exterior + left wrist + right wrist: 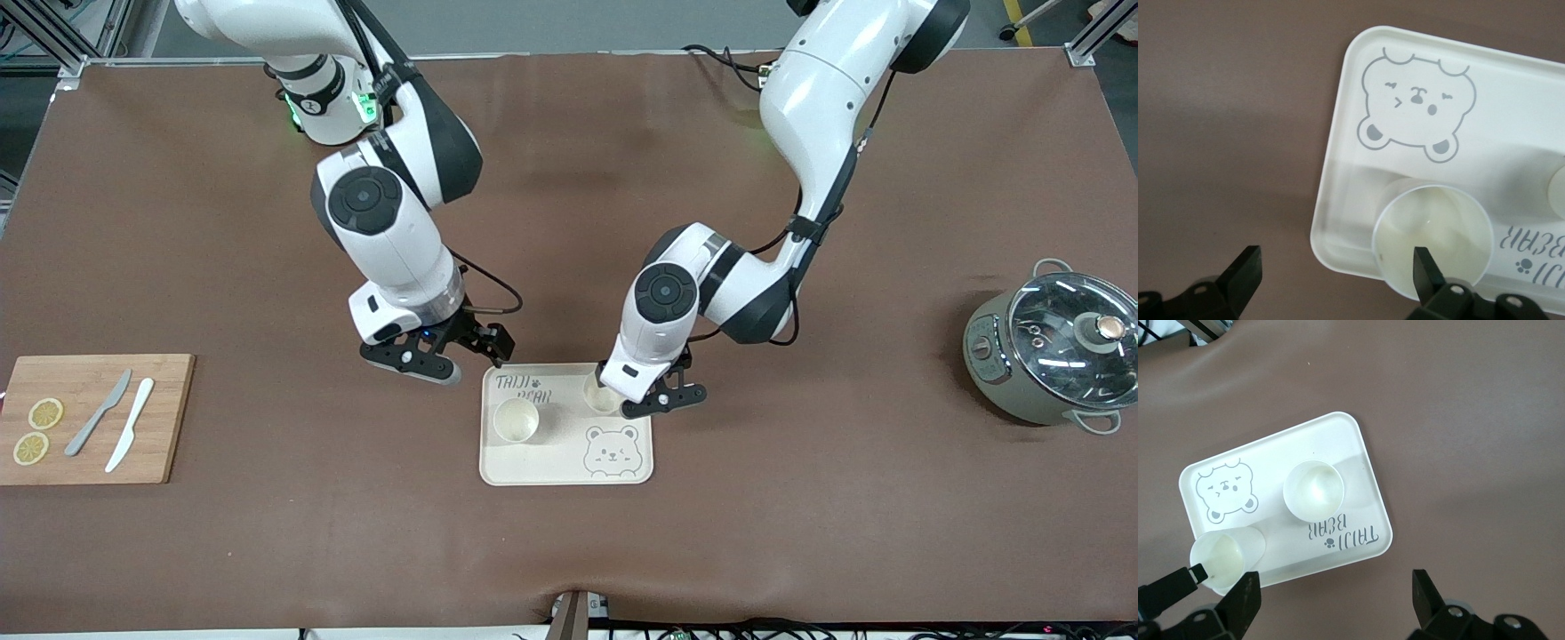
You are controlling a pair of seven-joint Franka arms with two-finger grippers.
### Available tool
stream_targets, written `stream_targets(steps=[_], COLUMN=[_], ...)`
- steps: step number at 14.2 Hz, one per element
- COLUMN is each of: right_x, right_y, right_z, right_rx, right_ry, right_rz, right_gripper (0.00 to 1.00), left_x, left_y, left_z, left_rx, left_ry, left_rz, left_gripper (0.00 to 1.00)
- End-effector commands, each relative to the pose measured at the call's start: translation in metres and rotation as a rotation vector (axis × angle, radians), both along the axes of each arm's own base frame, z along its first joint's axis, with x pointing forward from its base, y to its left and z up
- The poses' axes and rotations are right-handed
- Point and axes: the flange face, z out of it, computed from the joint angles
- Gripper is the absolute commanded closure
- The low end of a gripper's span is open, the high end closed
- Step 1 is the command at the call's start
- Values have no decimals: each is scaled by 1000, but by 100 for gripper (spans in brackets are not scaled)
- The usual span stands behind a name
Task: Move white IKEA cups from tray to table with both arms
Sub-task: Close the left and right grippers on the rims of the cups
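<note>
Both cups (516, 420) (600, 396) stand on the tray (565, 467). Left gripper (662, 402) fingers spread, one finger over a cup's rim. Right gripper (444, 356) fingers spread beside the tray, gripping nothing.

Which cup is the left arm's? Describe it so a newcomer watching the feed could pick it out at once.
Find the cream bear tray mid-table. Two white cups stand on it; the one you want sits at the tray's edge toward the left arm's end, directly under the open left gripper. The other cup stands uncovered, nearer the front camera, beside the tray's lettering.
</note>
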Motion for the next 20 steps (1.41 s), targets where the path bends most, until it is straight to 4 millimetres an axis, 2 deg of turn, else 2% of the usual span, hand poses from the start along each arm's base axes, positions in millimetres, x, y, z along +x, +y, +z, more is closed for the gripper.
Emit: stream_targets(steps=[1, 3, 6, 8, 10, 11, 12, 20], right_x=[16, 22, 31, 36, 41, 42, 43, 42], right_y=[11, 19, 20, 26, 22, 19, 18, 13], right_z=[-17, -33, -42, -61, -76, -81, -83, -140], right_rx=[-35, -34, -53, -37, -41, -47, -49, -90], right_ry=[-16, -33, -53, -81, -77, -71, -68, -13], right_rz=[-13, -1, 10, 18, 18, 26, 31, 69], right_gripper=[0, 0, 0, 0, 0, 0, 0, 0], left_x=[4, 0, 0, -5, -4, -4, -3, -7], left_y=[-7, -11, -11, -16, -15, -16, -14, -18], left_z=[-12, -21, -31, -38, -39, -37, -35, -41], left_rx=[16, 32, 28, 34, 37, 26, 23, 70], left_ry=[-54, -57, -59, -54, -52, -50, -56, -90], left_rz=[25, 21, 20, 8, 10, 49, 117, 81], left_gripper=[0, 0, 0, 0, 0, 23, 99, 100])
